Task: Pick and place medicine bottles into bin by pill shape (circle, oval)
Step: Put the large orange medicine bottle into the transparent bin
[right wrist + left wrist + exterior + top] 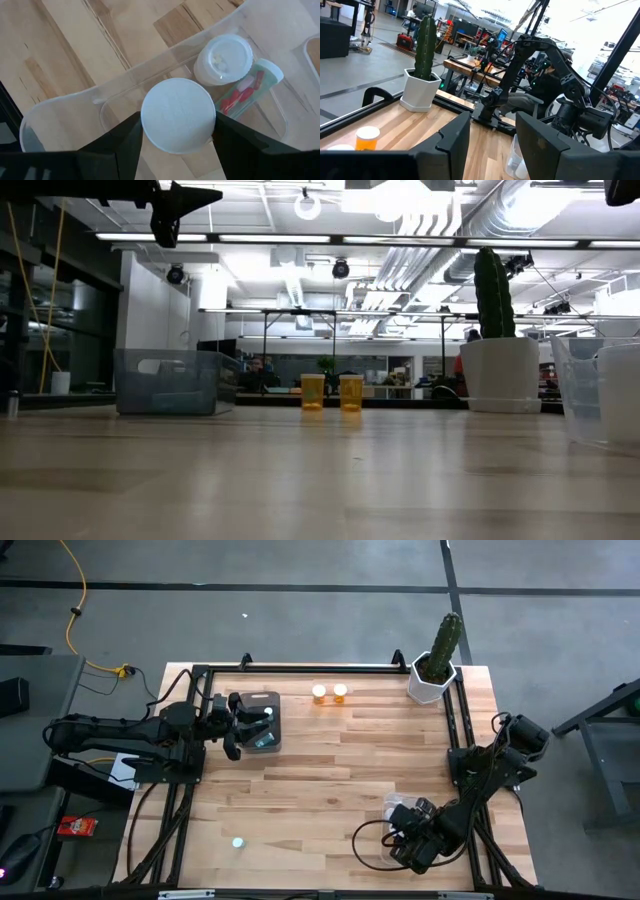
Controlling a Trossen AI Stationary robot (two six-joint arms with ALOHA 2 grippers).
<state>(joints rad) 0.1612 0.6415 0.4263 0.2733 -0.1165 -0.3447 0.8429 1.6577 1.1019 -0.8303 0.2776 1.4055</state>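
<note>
The right gripper (175, 145) pinched a white-capped bottle (178, 121) between its two fingers, holding it cap-up just above the clear bin (60, 112). Two more bottles already lay in that bin: one with a white lid (224, 59) standing just beside the held one, and a pale one with red oval pills (250, 87) lying on its side against it. To do this step well, the held bottle probably wanted lowering into the free floor of the bin, clear of those two, before the fingers let go, so it would not knock or bounce off them.

The left gripper (490, 145) hung over the grey bin (262, 720), well across the table from the clear bin, its jaws spread with nothing between them. Two orange bottles (329, 693) stood side by side beyond the clear bin, near the cactus (444, 640), and one small bottle (238, 842) stood alone well to the side of it.
</note>
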